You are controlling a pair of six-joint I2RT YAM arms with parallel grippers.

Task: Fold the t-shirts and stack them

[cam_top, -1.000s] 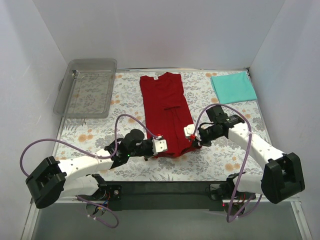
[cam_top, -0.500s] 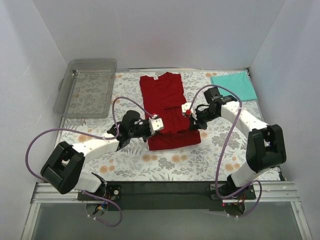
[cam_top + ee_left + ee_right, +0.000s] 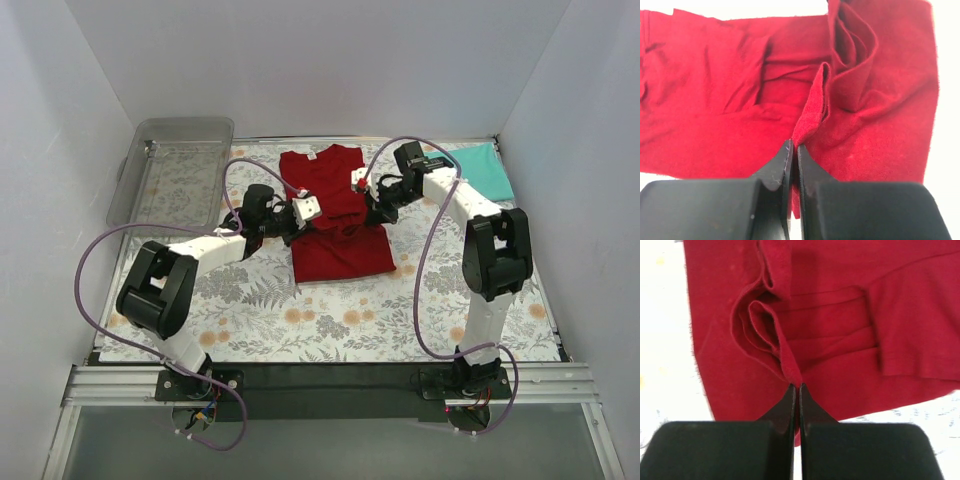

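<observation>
Left gripper [image 3: 794, 149], right gripper [image 3: 796, 388] — each pinching soft, rumpled red shirt [image 3: 342, 256].

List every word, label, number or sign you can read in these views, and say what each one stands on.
No text can be read in any view.
The neck tag on the dark red t-shirt: too small to read.
No writing shows on the teal t-shirt, the clear tray or the flowered table cover.
</observation>
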